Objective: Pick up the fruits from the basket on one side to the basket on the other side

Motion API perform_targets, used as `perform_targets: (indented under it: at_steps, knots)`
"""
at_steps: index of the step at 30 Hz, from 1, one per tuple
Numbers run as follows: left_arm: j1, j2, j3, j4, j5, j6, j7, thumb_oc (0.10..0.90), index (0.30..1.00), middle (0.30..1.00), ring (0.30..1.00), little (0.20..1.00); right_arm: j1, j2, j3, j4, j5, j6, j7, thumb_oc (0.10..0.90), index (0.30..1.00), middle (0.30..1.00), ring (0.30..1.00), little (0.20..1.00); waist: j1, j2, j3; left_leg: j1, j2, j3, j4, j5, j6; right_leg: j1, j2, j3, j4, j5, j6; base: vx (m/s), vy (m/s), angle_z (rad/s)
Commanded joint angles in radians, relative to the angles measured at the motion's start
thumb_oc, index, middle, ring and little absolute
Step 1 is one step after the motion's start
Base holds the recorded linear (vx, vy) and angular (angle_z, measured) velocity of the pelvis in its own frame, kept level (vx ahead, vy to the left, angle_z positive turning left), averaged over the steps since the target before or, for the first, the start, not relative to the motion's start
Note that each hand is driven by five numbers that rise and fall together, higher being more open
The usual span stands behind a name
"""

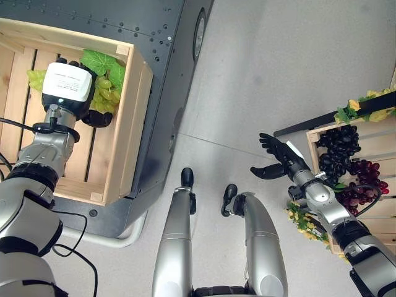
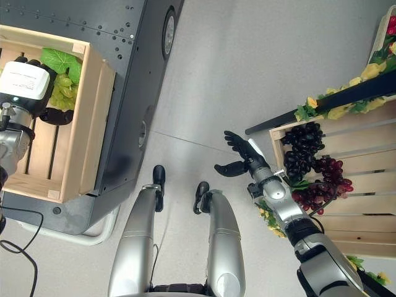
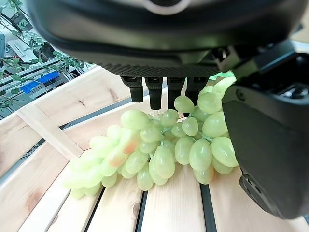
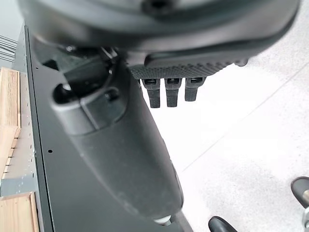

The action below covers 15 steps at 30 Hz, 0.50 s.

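Left wrist view: a pale green grape bunch [image 3: 159, 154] is seen on the light wooden slatted crate [image 3: 58, 140], loosely flanked by the left hand [image 1: 93, 114] with fingers [image 3: 154, 94] apart, while the right hand [image 1: 278, 161] is held spread over the floor.

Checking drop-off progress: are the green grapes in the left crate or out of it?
In: the green grapes lie on the wooden crate's slats, beneath the left hand.

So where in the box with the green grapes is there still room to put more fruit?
The wooden box has bare slats on its near half, below the left hand. The far corner is crowded: the green grapes and a leaf lie there under that hand.
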Motion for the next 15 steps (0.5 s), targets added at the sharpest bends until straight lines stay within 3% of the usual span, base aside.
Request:
perform_targets:
  at_steps: [1, 9, 10, 11, 12, 13, 15]
  knots:
    - [-0.076, 0.077, 0.006, -0.02, 0.045, 0.002, 0.025, 0.8, 0.9, 0.9, 0.9, 0.9, -0.008, -0.061, -0.047, -0.054, 0.056, -0.108, -0.006, 0.8, 0.9, 0.9, 0.9, 0.9, 0.005, 0.013, -0.015, 0.093, -0.023, 0.126, -0.011, -0.131, 0.067, 0.022, 0.032, -0.006, -0.159, 0.167, 0.014, 0.0, 0.0, 0.0]
    - [-0.078, 0.065, -0.02, -0.018, 0.012, 0.027, -0.063, 0.8, 0.9, 0.9, 0.9, 0.9, -0.007, -0.061, -0.048, -0.084, 0.066, -0.112, -0.003, 0.8, 0.9, 0.9, 0.9, 0.9, -0.001, 0.016, -0.015, 0.082, -0.023, 0.126, -0.018, -0.127, 0.065, 0.008, 0.032, -0.005, -0.161, 0.167, 0.017, 0.0, 0.0, 0.0]
    - [-0.078, 0.065, -0.02, -0.016, 0.01, 0.028, -0.059, 0.764, 0.846, 0.846, 0.846, 0.846, -0.007, -0.062, -0.047, -0.086, 0.067, -0.111, -0.004, 0.8, 0.9, 0.9, 0.9, 0.9, -0.001, 0.016, -0.015, 0.081, -0.023, 0.126, -0.017, -0.127, 0.065, 0.008, 0.031, -0.005, -0.16, 0.167, 0.017, 0.0, 0.0, 0.0]
    - [-0.078, 0.066, -0.019, -0.009, 0.018, 0.035, -0.042, 0.598, 0.596, 0.596, 0.596, 0.596, -0.009, -0.063, -0.047, -0.086, 0.069, -0.115, -0.006, 0.8, 0.9, 0.9, 0.9, 0.9, -0.001, 0.017, -0.015, 0.081, -0.024, 0.125, -0.018, -0.126, 0.064, 0.007, 0.031, -0.006, -0.159, 0.166, 0.017, 0.0, 0.0, 0.0]
    - [-0.078, 0.066, -0.019, -0.007, 0.019, 0.037, -0.039, 0.579, 0.568, 0.568, 0.568, 0.568, -0.01, -0.063, -0.046, -0.085, 0.069, -0.117, -0.007, 0.8, 0.9, 0.9, 0.9, 0.9, 0.0, 0.017, -0.015, 0.08, -0.024, 0.124, -0.017, -0.126, 0.064, 0.007, 0.031, -0.005, -0.159, 0.166, 0.017, 0.0, 0.0, 0.0]
    - [-0.081, 0.067, -0.019, 0.002, 0.015, 0.049, -0.031, 0.4, 0.3, 0.3, 0.3, 0.3, -0.011, -0.062, -0.044, -0.084, 0.069, -0.124, -0.013, 0.8, 0.9, 0.9, 0.9, 0.9, -0.001, 0.017, -0.015, 0.08, -0.024, 0.124, -0.018, -0.126, 0.064, 0.006, 0.031, -0.005, -0.162, 0.167, 0.017, 0.0, 0.0, 0.0]
    - [-0.084, 0.066, -0.022, 0.014, 0.008, 0.058, -0.04, 0.4, 0.3, 0.3, 0.3, 0.3, -0.014, -0.063, -0.044, -0.081, 0.074, -0.13, -0.016, 0.8, 0.9, 0.9, 0.9, 0.9, -0.001, 0.016, -0.015, 0.078, -0.023, 0.125, -0.016, -0.126, 0.063, 0.007, 0.031, -0.006, -0.165, 0.169, 0.018, 0.0, 0.0, 0.0]
